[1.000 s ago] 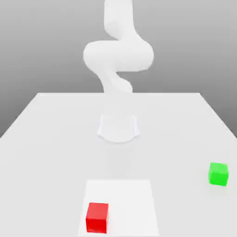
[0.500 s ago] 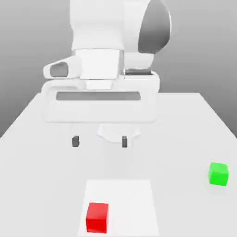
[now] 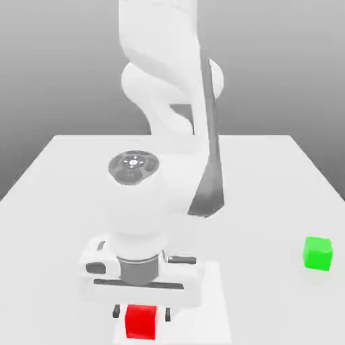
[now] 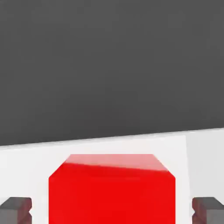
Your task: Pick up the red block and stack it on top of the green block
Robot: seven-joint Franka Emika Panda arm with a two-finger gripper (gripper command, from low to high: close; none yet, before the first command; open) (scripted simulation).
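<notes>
The red block point(image 3: 141, 322) sits on the white table near the front edge, on a paler square patch point(image 3: 202, 296). My gripper point(image 3: 141, 312) hangs straight down over it, with one dark finger point(image 3: 116, 311) on each side of the cube. In the hand view the red block point(image 4: 111, 192) lies between the fingertips point(image 4: 15, 209), and a strip of table shows between each one and the cube, so the gripper point(image 4: 111, 211) is open around it. The green block point(image 3: 318, 253) rests alone at the exterior view's right, far from the hand.
The white table point(image 3: 60, 202) reaches to its edges at the left, right and back. My arm's links point(image 3: 168, 87) rise behind the hand over the middle of the table.
The arm has swung forward and down from its raised pose. The hand has dropped from above the table's middle to the red block, its fingers now either side of it. Both blocks are unmoved.
</notes>
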